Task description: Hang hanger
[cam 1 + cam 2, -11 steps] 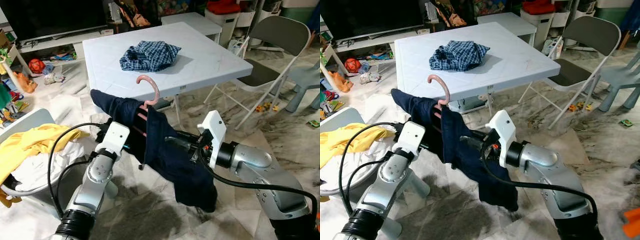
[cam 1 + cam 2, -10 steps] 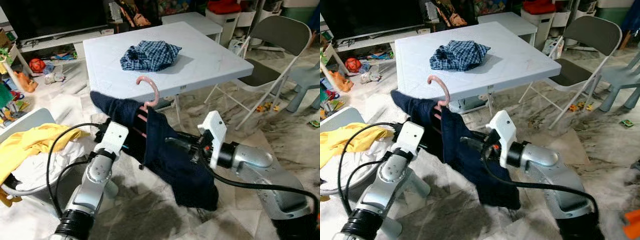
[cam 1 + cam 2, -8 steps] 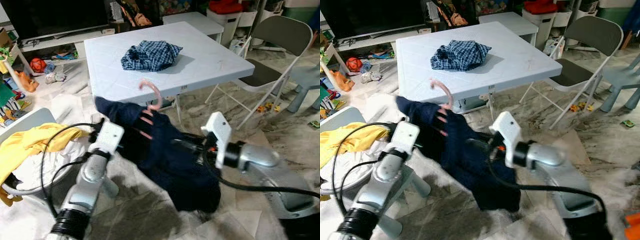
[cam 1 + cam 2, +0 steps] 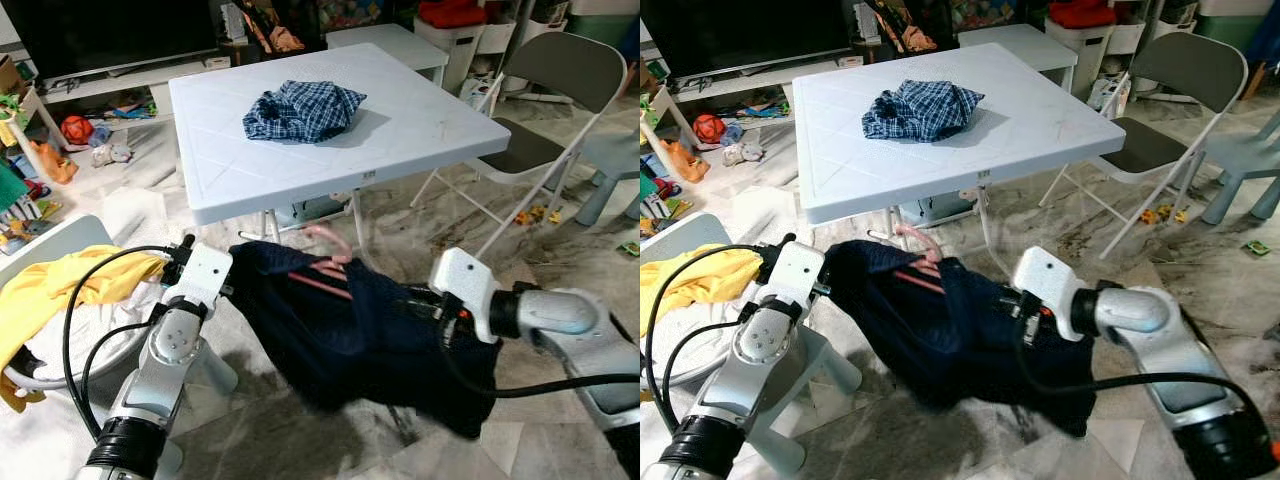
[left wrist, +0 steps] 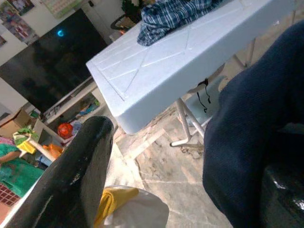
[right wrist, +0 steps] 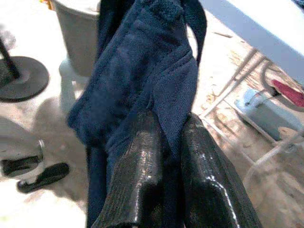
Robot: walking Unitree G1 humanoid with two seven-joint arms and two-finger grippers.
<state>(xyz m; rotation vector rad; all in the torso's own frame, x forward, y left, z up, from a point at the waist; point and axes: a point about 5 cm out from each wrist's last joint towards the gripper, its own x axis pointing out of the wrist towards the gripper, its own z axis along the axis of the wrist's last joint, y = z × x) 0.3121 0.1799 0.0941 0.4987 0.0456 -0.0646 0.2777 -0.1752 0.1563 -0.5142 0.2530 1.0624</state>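
Hanger: your pink hanger [image 4: 322,262] sits at centre frame in the left eye view, lying tilted and low in front of the white table [image 4: 420,125], its hook and one arm poking out of the cloth.
Garment: a dark navy garment [image 4: 360,335] is draped over the hanger and sags toward the floor between your two arms; it is motion-blurred, so its edges are hard to place.
Right gripper: your right gripper [image 6: 164,156] has its two fingers drawn narrow with a fold of the navy cloth pinched between them, seen clearly in the right wrist view.
Left gripper: your left gripper [image 5: 190,166] has its fingers spread wide in the left wrist view; navy cloth lies against the far finger, but I cannot tell whether it bears any load.
Surroundings: a plaid shirt [image 4: 300,108] lies bunched on the table at upper centre, a yellow cloth [image 4: 60,295] fills the basket at lower left, and a folding chair [image 4: 545,95] stands at upper right.
Progress: the garment is on the hanger, so loading looks done; hanging it is not yet done.
Left to do: no rail or hook to hang from can be made out, so you likely need to find one, lift the hanger upright and set its hook over it.
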